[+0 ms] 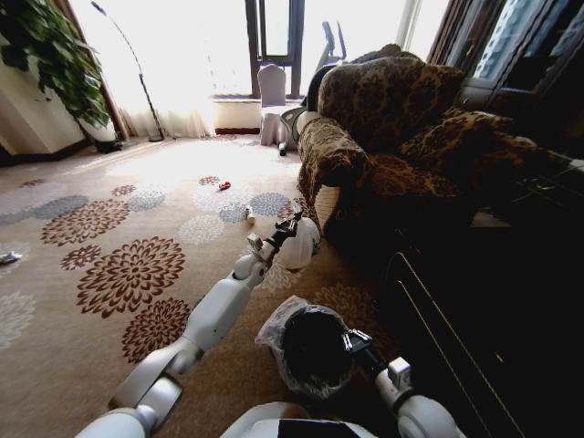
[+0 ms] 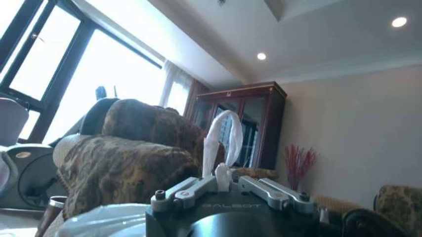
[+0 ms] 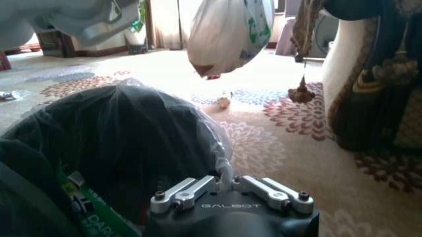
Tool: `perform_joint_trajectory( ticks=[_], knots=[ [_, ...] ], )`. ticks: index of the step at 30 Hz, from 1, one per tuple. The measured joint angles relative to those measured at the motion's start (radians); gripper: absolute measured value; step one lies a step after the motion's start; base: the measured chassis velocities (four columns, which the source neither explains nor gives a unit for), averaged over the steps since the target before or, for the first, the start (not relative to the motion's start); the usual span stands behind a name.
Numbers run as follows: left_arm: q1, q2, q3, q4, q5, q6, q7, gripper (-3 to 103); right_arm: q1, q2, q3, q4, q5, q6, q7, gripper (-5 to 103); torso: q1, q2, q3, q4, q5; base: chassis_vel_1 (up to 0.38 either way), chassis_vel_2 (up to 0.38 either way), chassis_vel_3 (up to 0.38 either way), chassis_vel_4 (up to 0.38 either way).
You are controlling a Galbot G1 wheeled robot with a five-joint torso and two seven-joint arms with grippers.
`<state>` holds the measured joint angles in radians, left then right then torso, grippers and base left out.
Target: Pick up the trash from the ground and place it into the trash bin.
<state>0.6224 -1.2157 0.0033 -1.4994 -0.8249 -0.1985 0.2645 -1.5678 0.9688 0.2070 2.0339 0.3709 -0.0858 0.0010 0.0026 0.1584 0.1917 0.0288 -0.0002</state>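
One piece of trash is in hand and not yet binned: the white bag (image 1: 299,245) hangs off the carpet from the left pincer (image 1: 290,225), which is stretched forward beside the sofa (image 1: 383,137). In the left wrist view the fingers are together on the bag's knotted handle (image 2: 221,143), the loop standing up between them. The right wrist view shows the bag (image 3: 228,34) hanging clear above the floor, beyond the bin and not over its mouth.

The bin (image 1: 315,351) sits on the carpet close in front of the robot, nearer than the bag. The right pincer (image 1: 356,343) is at its rim, clamped on the edge of the liner (image 3: 223,170), judging by the plastic pinched between its fingers. Green-printed packaging (image 3: 86,207) appears to lie inside the bin already, so some of the job looks done.

Still on the carpet, farther out: a small bottle (image 1: 249,215), a red scrap (image 1: 224,185) beyond it, and a pale scrap (image 1: 9,258) far to the left. So the bag needs carrying back over the bin and releasing, and at least three pieces remain to collect.
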Motion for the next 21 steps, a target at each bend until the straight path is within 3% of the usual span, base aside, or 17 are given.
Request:
perform_joint_trajectory(
  ticks=[1,2,10,16,18,21],
  knots=[
    [0.018,0.016,-0.002,-0.052,-0.03,0.012,-0.017,0,0.025,0.002,-0.018,-0.014,0.005,-0.004,0.002,2,0.0,0.0,0.0,-0.0011,-0.0026,0.0,0.0,0.0,0.0],
    [0.044,0.039,-0.003,-0.117,-0.068,0.027,-0.033,0,0.061,0.008,-0.038,-0.036,0.01,-0.011,0.005,2,0.0,0.0,0.0,-0.0008,-0.0032,0.0,0.0,0.0,0.0],
    [0.157,0.167,-0.079,-0.338,-0.174,0.067,-0.061,0,0.168,0.0,-0.065,-0.096,0.051,-0.031,0.011,2,0.0,0.0,0.0,-0.0009,-0.0008,0.0,0.0,0.0,0.0],
    [0.201,0.18,-0.113,-0.394,-0.196,0.067,-0.072,0,0.184,0.013,-0.076,-0.114,0.056,-0.038,0.012,2,0.0,0.0,0.0,0.0015,-0.0011,0.0,0.0,0.0,0.0],
    [0.21,0.176,-0.12,-0.413,-0.207,0.067,-0.078,0,0.166,0.036,-0.088,-0.095,0.024,-0.06,0.022,2,0.0,0.0,0.0,0.0011,0.0034,0.0,0.0,0.0,0.0],
    [0.226,0.177,-0.127,-0.433,-0.218,0.067,-0.079,0,0.149,0.042,-0.105,-0.06,-0.009,-0.097,0.035,2,0.0,0.0,0.0,0.0007,0.0043,0.0,0.0,0.0,0.0]
  ],
)
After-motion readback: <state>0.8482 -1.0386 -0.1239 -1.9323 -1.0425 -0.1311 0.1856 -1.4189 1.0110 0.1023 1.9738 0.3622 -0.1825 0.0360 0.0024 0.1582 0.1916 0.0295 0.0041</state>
